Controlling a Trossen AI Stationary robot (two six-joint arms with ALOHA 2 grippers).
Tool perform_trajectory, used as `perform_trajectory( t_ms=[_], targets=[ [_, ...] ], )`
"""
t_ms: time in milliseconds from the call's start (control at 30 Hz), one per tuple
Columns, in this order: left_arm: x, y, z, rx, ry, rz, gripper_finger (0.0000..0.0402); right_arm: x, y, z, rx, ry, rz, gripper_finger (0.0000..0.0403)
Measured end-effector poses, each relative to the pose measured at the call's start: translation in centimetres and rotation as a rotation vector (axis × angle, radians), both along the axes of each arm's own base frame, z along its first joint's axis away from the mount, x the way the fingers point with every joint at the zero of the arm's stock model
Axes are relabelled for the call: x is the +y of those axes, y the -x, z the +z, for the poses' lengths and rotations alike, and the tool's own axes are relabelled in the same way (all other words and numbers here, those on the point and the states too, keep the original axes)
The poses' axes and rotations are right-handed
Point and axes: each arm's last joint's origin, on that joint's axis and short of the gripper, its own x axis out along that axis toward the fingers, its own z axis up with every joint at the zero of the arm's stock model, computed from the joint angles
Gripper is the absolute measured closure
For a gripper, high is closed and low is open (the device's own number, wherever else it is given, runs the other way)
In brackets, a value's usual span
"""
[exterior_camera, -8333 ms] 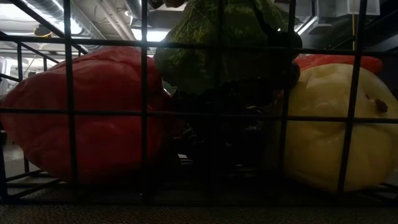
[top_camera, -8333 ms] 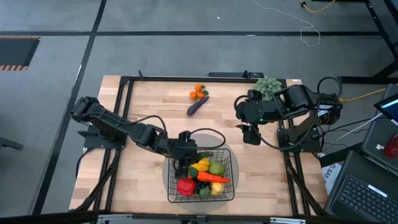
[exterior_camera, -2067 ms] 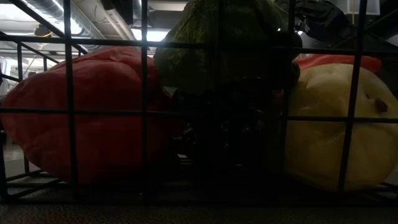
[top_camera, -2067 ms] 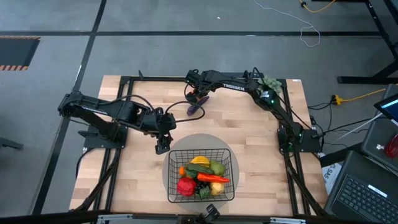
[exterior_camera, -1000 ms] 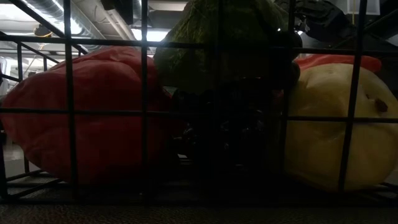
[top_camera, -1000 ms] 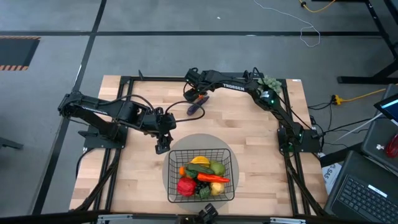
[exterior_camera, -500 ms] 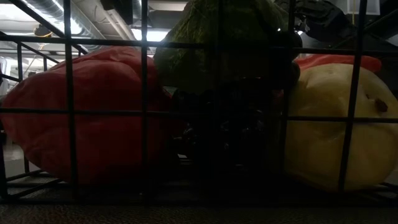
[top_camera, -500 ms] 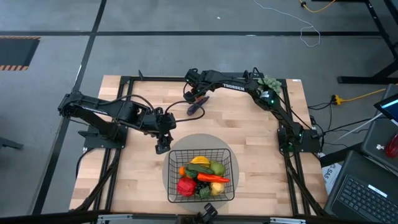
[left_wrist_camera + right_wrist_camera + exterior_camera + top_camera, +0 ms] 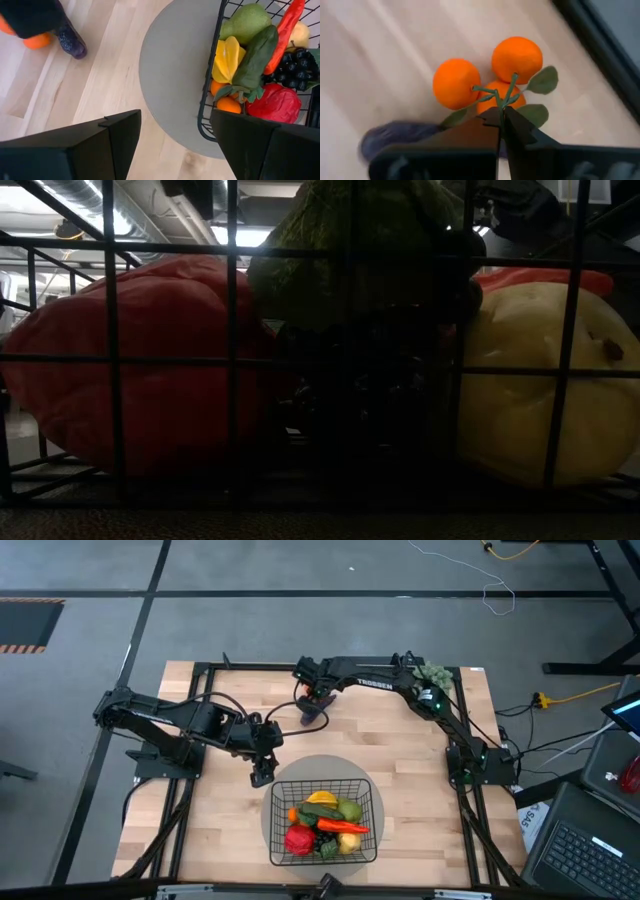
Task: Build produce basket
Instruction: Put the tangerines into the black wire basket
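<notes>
Near the bench's far edge, the right gripper (image 9: 501, 119) fingers pinch the thin green stem of three smooth round oranges (image 9: 490, 75), beside the glossy eggplant (image 9: 313, 716); left gripper (image 9: 262, 776) fingers apart.

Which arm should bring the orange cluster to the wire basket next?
Right. The right gripper is already shut on the green stem of the cluster of three oranges at the table's far side; the left gripper hangs open beside the black wire-mesh basket, holding nothing.
</notes>
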Motion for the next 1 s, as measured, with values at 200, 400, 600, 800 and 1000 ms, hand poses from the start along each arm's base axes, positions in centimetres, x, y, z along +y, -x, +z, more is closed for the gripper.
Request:
perform_trajectory(
  t_ms=[200,400,600,800,1000],
  targets=[
    [0.0,0.0,0.0,-0.001,0.013,0.019,0.0172,2.5,0.5,3.7,0.109,0.067,0.086,0.0402],
    [0.0,0.0,0.0,-0.005,0.042,0.059,0.0172,6.9,1.7,9.2,0.221,0.184,0.254,0.0402],
    [-0.3,0.1,0.0,-0.007,0.033,0.043,0.0172,9.9,6.4,15.2,0.269,0.221,0.264,0.0403],
    [-0.5,1.3,1.1,-0.065,-0.038,0.033,0.0172,12.5,11.4,21.5,0.099,0.200,0.251,0.0403],
    [-1.3,3.2,2.5,-0.159,-0.126,0.045,0.0172,16.4,16.6,26.7,-0.127,0.085,0.373,0.0403]
  ],
)
